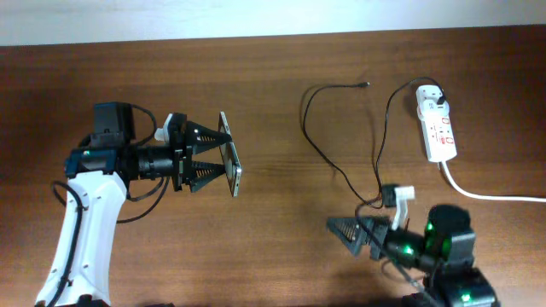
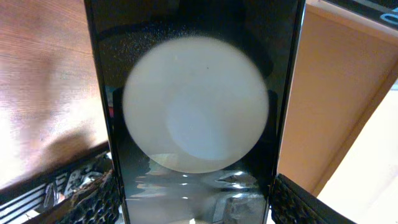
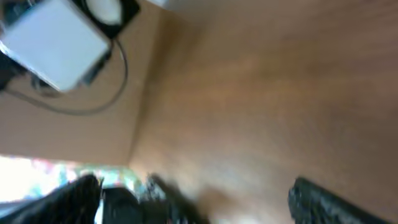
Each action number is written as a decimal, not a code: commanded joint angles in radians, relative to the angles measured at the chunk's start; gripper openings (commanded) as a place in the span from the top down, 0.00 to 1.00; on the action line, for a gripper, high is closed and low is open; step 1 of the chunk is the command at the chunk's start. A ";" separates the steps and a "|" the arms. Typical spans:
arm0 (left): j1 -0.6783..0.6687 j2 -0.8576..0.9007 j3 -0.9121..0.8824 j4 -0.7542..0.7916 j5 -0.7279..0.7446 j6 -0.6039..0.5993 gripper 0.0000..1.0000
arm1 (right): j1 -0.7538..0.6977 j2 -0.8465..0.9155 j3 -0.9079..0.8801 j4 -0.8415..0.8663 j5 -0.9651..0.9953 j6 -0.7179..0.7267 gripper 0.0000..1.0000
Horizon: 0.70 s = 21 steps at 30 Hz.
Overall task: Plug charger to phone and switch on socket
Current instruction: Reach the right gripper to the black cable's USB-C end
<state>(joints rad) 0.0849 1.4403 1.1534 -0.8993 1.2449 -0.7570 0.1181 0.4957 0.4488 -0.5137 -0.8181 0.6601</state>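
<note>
Phone point(image 1: 232, 156) is gripped on edge in the closed left hand point(image 1: 223, 159) at the left of the tabletop point(image 1: 273, 68). The right hand point(image 1: 339, 235) is open and empty. The charger point(image 1: 304, 124) appears plugged into the socket point(image 1: 438, 130) at 1 end. Its connector tip lies well apart from the phone. Connection remains to be made; the switch state cannot be told.
</note>
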 commanded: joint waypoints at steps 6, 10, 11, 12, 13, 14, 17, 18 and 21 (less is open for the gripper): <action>0.003 -0.004 0.005 0.005 -0.057 -0.043 0.38 | 0.006 0.185 0.497 -0.331 0.043 -0.077 0.01; 0.003 -0.004 0.005 0.005 -0.111 -0.047 0.39 | 0.008 0.211 0.496 -0.259 0.104 -0.179 0.01; 0.003 -0.004 0.005 0.006 -0.129 -0.047 0.39 | 0.019 0.236 0.496 -0.255 0.174 -0.179 0.01; 0.003 -0.004 0.005 0.006 -0.136 -0.047 0.39 | 0.040 0.254 0.496 -0.248 0.193 -0.179 0.01; 0.003 -0.004 0.005 0.006 -0.137 -0.047 0.39 | 0.105 0.291 0.496 -0.204 0.204 -0.178 0.02; 0.003 -0.004 0.005 0.006 -0.145 -0.051 0.39 | 0.177 0.324 0.498 -0.153 0.233 -0.173 0.01; 0.003 -0.004 0.005 0.005 -0.175 -0.061 0.38 | 0.414 0.410 0.525 -0.072 0.473 -0.125 0.01; 0.003 -0.004 0.005 0.006 -0.179 -0.061 0.38 | 0.486 0.443 0.546 -0.065 0.564 -0.097 0.01; 0.003 -0.004 0.005 0.005 -0.192 -0.062 0.38 | 0.634 0.531 0.565 0.069 0.624 -0.071 0.00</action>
<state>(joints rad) 0.0849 1.4403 1.1534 -0.8963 1.0451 -0.8131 0.6785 0.9836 0.9821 -0.5133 -0.2798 0.5671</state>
